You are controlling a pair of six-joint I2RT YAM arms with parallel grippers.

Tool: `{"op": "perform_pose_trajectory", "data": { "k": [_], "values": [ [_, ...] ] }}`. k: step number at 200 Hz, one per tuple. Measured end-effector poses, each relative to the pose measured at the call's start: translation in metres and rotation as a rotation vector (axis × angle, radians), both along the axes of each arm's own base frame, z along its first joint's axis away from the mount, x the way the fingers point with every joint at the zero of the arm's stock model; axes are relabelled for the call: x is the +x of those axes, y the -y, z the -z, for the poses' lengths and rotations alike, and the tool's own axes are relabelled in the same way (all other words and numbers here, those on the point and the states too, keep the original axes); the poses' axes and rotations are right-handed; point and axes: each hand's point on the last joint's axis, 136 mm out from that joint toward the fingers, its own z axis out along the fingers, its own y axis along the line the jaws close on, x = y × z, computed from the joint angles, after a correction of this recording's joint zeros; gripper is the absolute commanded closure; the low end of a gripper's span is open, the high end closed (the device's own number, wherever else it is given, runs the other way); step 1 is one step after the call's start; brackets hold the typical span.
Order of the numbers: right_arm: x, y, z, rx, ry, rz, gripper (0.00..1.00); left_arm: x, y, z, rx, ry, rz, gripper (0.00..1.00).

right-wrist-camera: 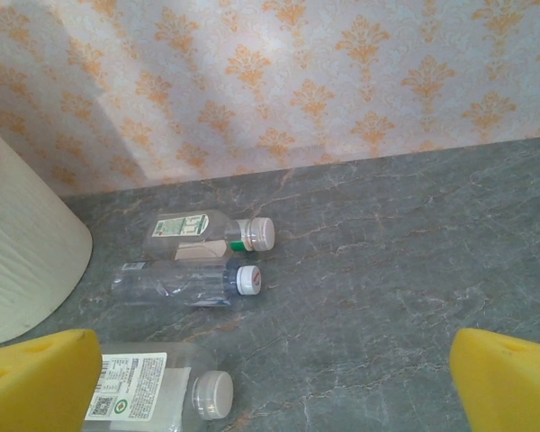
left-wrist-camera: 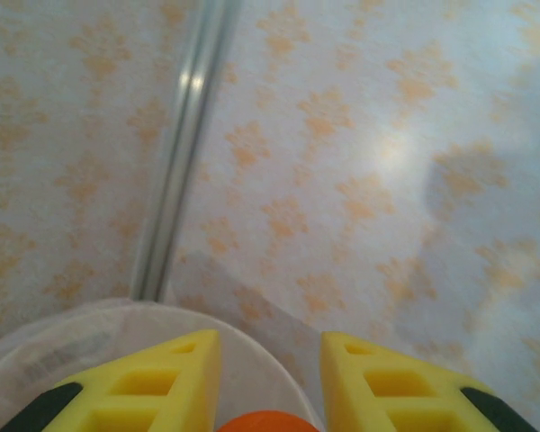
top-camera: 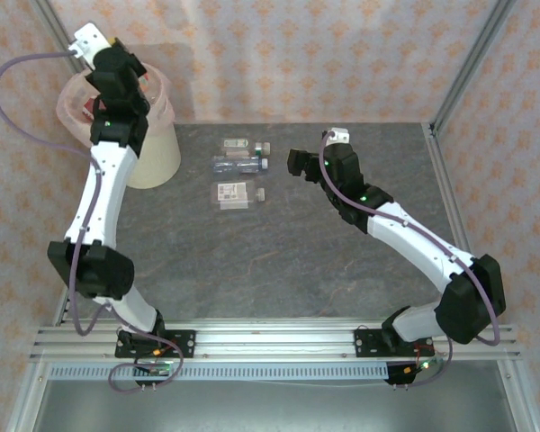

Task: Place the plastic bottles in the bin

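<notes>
Hovering over the bin point(top-camera: 157, 157), the left claw point(left-wrist-camera: 270, 346) was clamped on what looked like an orange-capped bottle point(left-wrist-camera: 265, 421), so I'd centre it before letting go, while the right claw point(right-wrist-camera: 270, 378), wide open and empty, faced three bottles point(right-wrist-camera: 184, 281) lying on the table point(right-wrist-camera: 387, 270).

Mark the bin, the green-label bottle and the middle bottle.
bin point(right-wrist-camera: 22, 256), right wrist view, ribbed side wall.
green-label bottle point(right-wrist-camera: 182, 226), right wrist view, label.
middle bottle point(right-wrist-camera: 166, 282), right wrist view, clear body.
</notes>
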Motion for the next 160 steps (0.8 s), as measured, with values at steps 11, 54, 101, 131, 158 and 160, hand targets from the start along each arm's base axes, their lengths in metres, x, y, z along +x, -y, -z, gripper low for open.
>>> {"op": "perform_pose_trajectory", "data": {
  "k": [11,54,101,131,158,160],
  "values": [
    [0.000,0.000,0.001,0.001,-0.003,0.001,0.01,0.008,-0.023,0.001,-0.052,0.024,-0.037,1.00],
    [-0.001,0.000,0.002,0.001,-0.010,0.003,0.01,0.026,-0.081,0.028,-0.223,0.048,-0.123,1.00],
    [0.000,0.003,0.007,-0.013,-0.023,0.014,0.01,0.067,-0.091,0.074,-0.392,0.021,-0.073,0.82],
    [0.001,0.003,0.012,-0.023,-0.033,0.020,0.01,0.094,-0.110,0.108,-0.473,-0.011,-0.055,0.06],
    [0.001,0.003,0.016,-0.033,-0.046,0.022,0.01,0.111,-0.118,0.121,-0.496,-0.041,-0.023,0.00],
    [0.001,0.003,0.017,-0.034,-0.046,0.022,0.01,0.111,-0.118,0.122,-0.497,-0.044,-0.019,0.00]
  ]
}}
